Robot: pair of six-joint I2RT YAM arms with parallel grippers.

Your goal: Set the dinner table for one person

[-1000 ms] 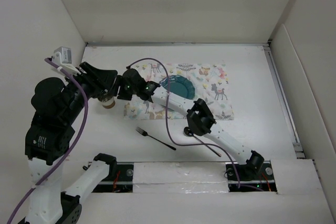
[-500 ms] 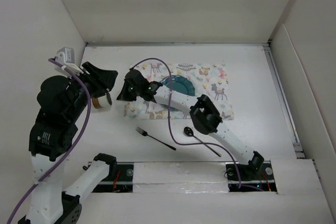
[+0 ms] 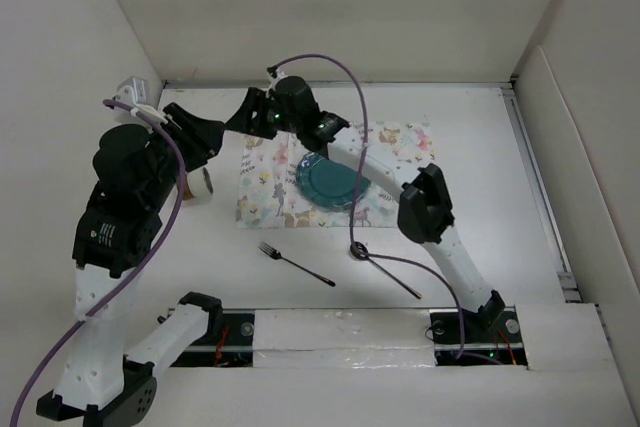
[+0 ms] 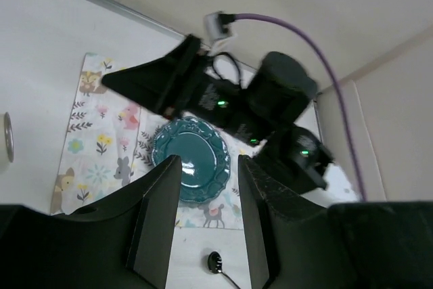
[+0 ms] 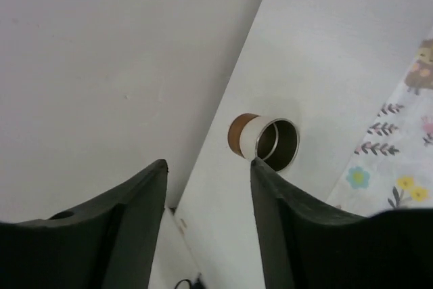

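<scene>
The white dinner table (image 3: 490, 157) holds an animal-print placemat (image 3: 400, 147) with a teal plate (image 3: 328, 184) on it. A fork (image 3: 295, 262) and a spoon (image 3: 385, 272) lie in front of the mat. A white cup with a brown base (image 3: 206, 184) lies on its side left of the mat, its metal-lined mouth showing in the right wrist view (image 5: 265, 141). My left gripper (image 3: 212, 137) is open and empty high above the table; its view shows the plate (image 4: 191, 159). My right gripper (image 3: 238, 119) is open and empty over the mat's far left corner.
White panels wall the table (image 5: 101, 65); the left wall stands close behind the cup. The right arm (image 4: 270, 99) reaches across the mat and over the plate's far side. The spoon's bowl (image 4: 215, 262) lies between my left fingers in that view.
The right gripper has drawn back from the cup toward the far left corner of the mat. It has risen off the cup, which now lies on its side.
</scene>
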